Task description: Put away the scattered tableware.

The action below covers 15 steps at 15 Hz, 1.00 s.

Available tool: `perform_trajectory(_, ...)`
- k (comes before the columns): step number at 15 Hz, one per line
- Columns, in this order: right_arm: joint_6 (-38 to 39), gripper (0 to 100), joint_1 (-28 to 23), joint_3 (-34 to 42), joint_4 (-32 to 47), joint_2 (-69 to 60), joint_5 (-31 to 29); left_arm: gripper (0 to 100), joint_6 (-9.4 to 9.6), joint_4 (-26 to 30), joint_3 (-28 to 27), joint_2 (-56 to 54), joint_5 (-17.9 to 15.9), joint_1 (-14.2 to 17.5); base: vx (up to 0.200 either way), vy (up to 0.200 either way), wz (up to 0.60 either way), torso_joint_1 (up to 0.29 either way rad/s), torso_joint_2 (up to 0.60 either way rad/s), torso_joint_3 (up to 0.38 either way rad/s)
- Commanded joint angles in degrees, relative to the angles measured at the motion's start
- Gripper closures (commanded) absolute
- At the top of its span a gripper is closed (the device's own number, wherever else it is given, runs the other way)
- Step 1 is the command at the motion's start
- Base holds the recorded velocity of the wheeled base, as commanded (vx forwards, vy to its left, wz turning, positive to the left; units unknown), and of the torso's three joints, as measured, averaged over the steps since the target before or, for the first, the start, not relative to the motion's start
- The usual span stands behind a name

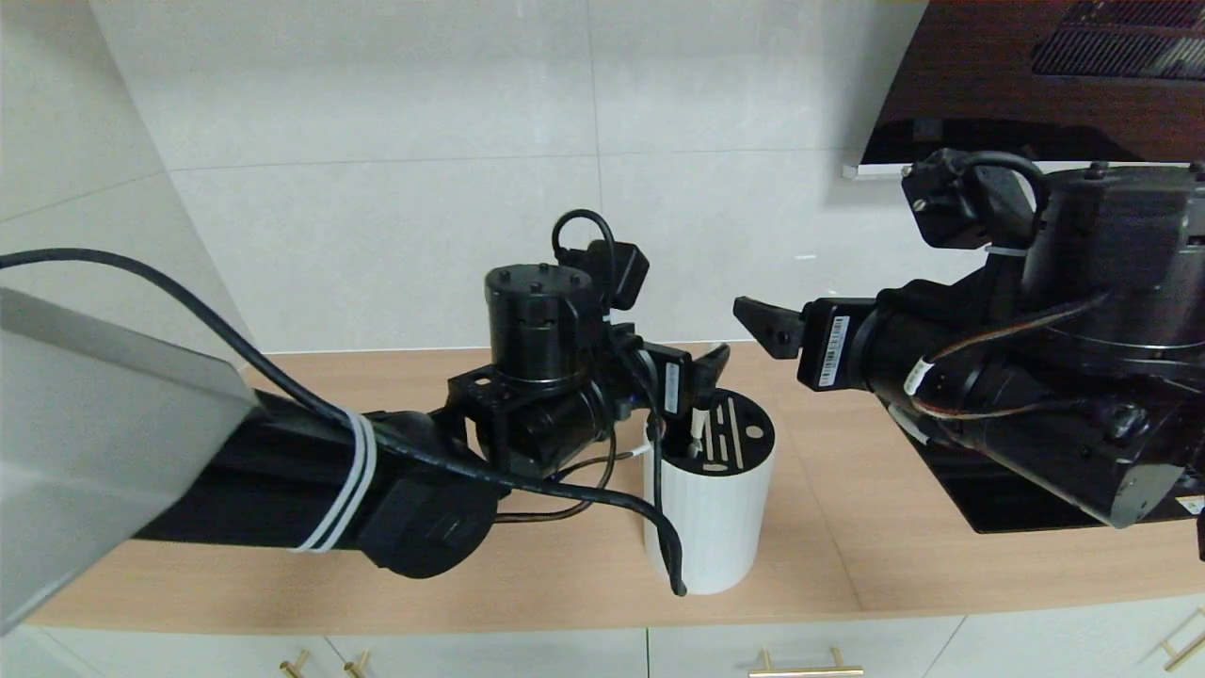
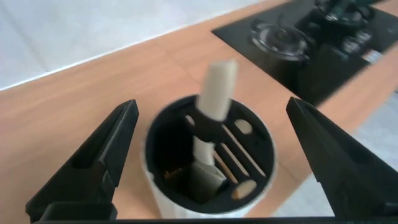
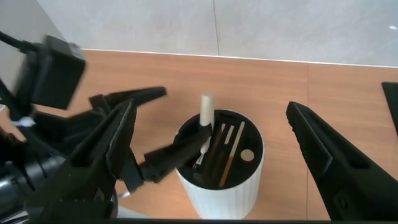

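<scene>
White holder (image 1: 711,508) stands upright near the worktop's (image 1: 565,574) front edge, with the white-handled utensil (image 2: 217,87) vertical in its slot. Your left tool (image 2: 211,118), the nearer, hangs released astride that handle. Right tool (image 3: 209,107) is likewise spread, toward the hob (image 1: 988,499). Straight up looks free.

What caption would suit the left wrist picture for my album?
Open left gripper above a white cylindrical utensil holder with a cream-handled utensil standing inside.

Lower end of utensil (image 3: 206,115) hidden inside holder (image 3: 224,194)
</scene>
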Motion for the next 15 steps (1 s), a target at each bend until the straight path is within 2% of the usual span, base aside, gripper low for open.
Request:
perform_trajectory(1,-0.1,0,-1.5,0.0,-0.1,-3.5,0.1,0,0.05,-3.3,4.1,-9.0,1.8,0.5,0.0,0.0,0.0,0.0,0.0,0.0)
perform_trajectory(2,-0.1,0,-2.2,0.0,-0.1,-4.8,0.1,0,0.05,-4.3,6.4,-12.3,2.1,1.3,0.0,0.0,0.0,0.0,0.0,0.0)
perform_trajectory(3,-0.2,0,-4.0,0.1,0.1,-7.5,0.1,0,0.4,-5.7,11.2,-19.2,2.1,2.8,0.0,0.0,0.0,0.0,0.0,0.0)
perform_trajectory(4,-0.3,0,-5.6,1.9,0.2,-9.8,0.1,0,0.4,-5.7,14.9,-24.5,2.8,2.8,0.0,0.0,0.0,0.0,0.0,0.0)
perform_trajectory(5,-1.9,0,-7.0,3.2,0.2,-12.3,0.2,0,1.1,-5.5,19.3,-29.1,3.9,2.8,0.0,0.0,0.0,0.0,0.0,0.0)
perform_trajectory(6,-3.0,0,-7.7,4.1,0.2,-13.7,0.2,0,2.24,-5.4,21.0,-31.0,4.3,2.8,0.0,0.0,0.0,0.0,0.0,0.0)
perform_trajectory(7,-7.0,0,-9.4,8.7,0.3,-19.4,0.3,0,5.06,-5.3,27.3,-38.5,7.7,4.3,0.0,0.0,0.0,0.0,0.0,0.0)
perform_trajectory(8,-9.2,0,-11.3,11.7,0.6,-23.4,0.4,0,5.32,-5.3,31.0,-43.1,9.7,6.8,0.0,0.0,0.0,0.0,0.0,0.0)
perform_trajectory(9,-9.9,0,-13.5,13.8,0.8,-25.6,0.4,0,5.32,-5.3,33.5,-46.0,10.1,8.1,0.0,0.0,0.0,0.0,0.0,0.0)
perform_trajectory(10,-10.4,0,-18.9,19.0,0.8,-30.8,1.0,0,5.32,-4.2,40.4,-53.3,10.1,12.4,0.0,0.0,0.0,0.0,0.0,0.0)
perform_trajectory(11,-10.4,0,-21.8,21.7,0.8,-33.9,2.1,0,5.32,-2.8,43.8,-57.4,10.1,14.5,0.0,0.0,0.0,0.0,0.0,0.0)
perform_trajectory(12,-10.4,0,-26.6,25.1,0.9,-39.6,5.1,0,5.32,1.2,47.3,-64.7,10.1,16.5,0.0,0.0,0.0,0.0,0.0,0.0)
perform_trajectory(13,-10.4,0,-28.3,26.5,1.0,-42.5,6.5,0,5.32,4.0,48.2,-68.5,10.1,17.1,0.0,0.0,0.0,0.0,0.0,0.0)
perform_trajectory(14,-10.5,0,-31.4,29.4,1.6,-49.0,7.6,0,5.32,13.0,48.1,-78.1,10.1,18.2,0.0,0.0,0.0,0.0,0.0,0.0)
perform_trajectory(15,-10.5,0,-32.2,30.0,3.0,-52.0,7.6,0,5.23,17.3,47.5,-82.3,10.1,19.6,0.0,0.0,0.0,0.0,0.0,0.0)
